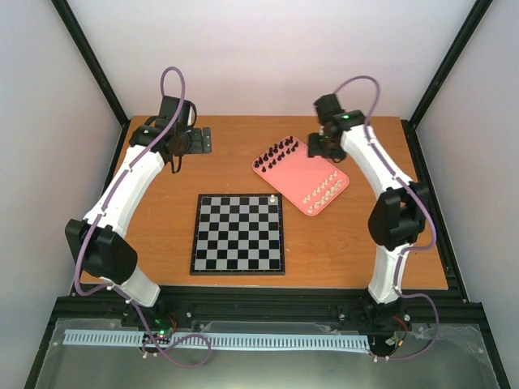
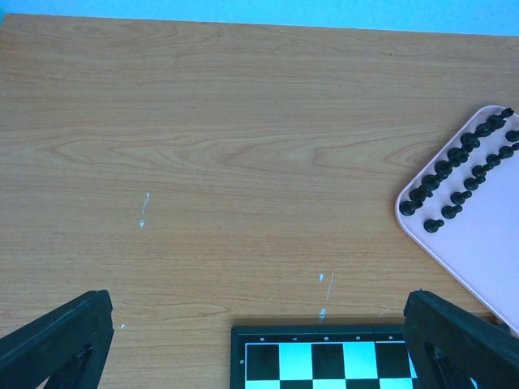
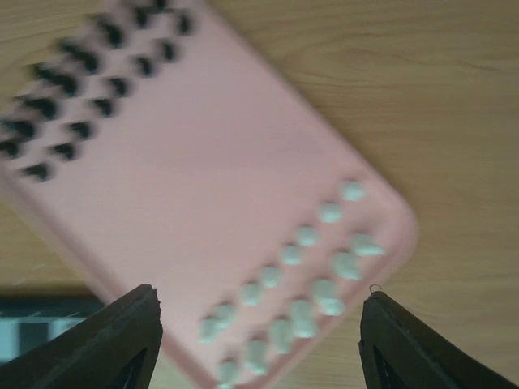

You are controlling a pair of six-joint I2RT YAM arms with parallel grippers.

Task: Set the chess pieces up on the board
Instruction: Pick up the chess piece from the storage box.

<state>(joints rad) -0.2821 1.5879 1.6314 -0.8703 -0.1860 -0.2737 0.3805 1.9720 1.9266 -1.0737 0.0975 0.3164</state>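
One white piece [image 1: 272,197] on board [image 1: 238,233] corner; other chess pieces [image 3: 330,213] on pink tray [image 3: 211,186]; right gripper [image 3: 259,320] over tray, fingers wide apart, empty; left gripper [image 2: 258,324] apart, empty; next, likely: go down, pinch one white piece.

Plain white walls [image 1: 268,57] enclose a wooden table [image 1: 166,235]; black frame posts [image 1: 89,61] rise at the corners.

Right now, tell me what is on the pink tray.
Two rows of black pieces at the tray's far end, two of white pieces nearer. The right arm covers part of its far edge.
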